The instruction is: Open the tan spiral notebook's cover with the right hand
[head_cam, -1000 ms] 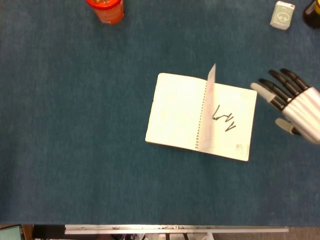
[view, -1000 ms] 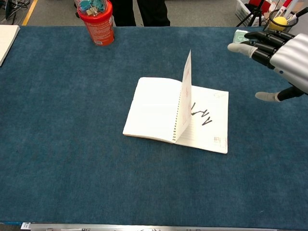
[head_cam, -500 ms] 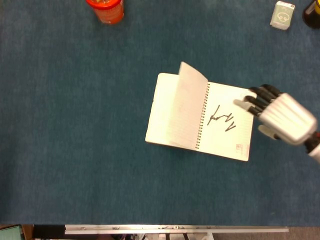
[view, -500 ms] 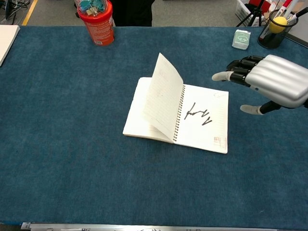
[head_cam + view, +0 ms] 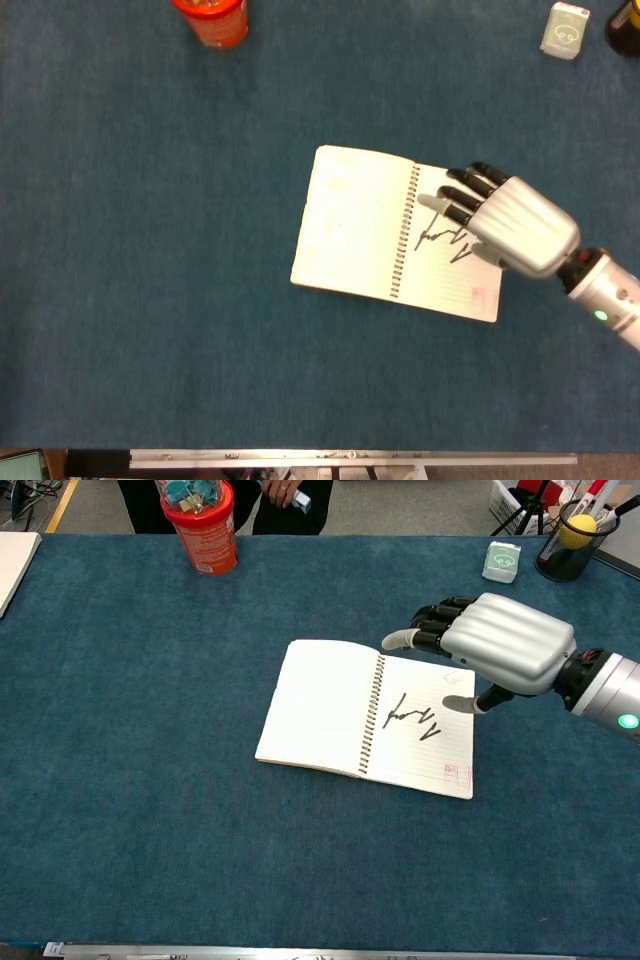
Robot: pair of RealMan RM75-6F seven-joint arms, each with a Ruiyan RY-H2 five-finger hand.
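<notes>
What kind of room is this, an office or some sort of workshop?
Probably a lab or test room laid out like a desk. A blue-covered table holds an open spiral notebook, an orange tub and a pen cup, with the robot's right hand over the page and equipment stands behind.

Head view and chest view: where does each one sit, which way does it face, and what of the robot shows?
Head view: high above, facing straight down on the blue table; the right hand reaches over the open notebook.
Chest view: lower, at the near edge, tilted forward across the table to the far floor; right hand and forearm.
Shared: notebook, right hand, orange cup, small white box.
</notes>
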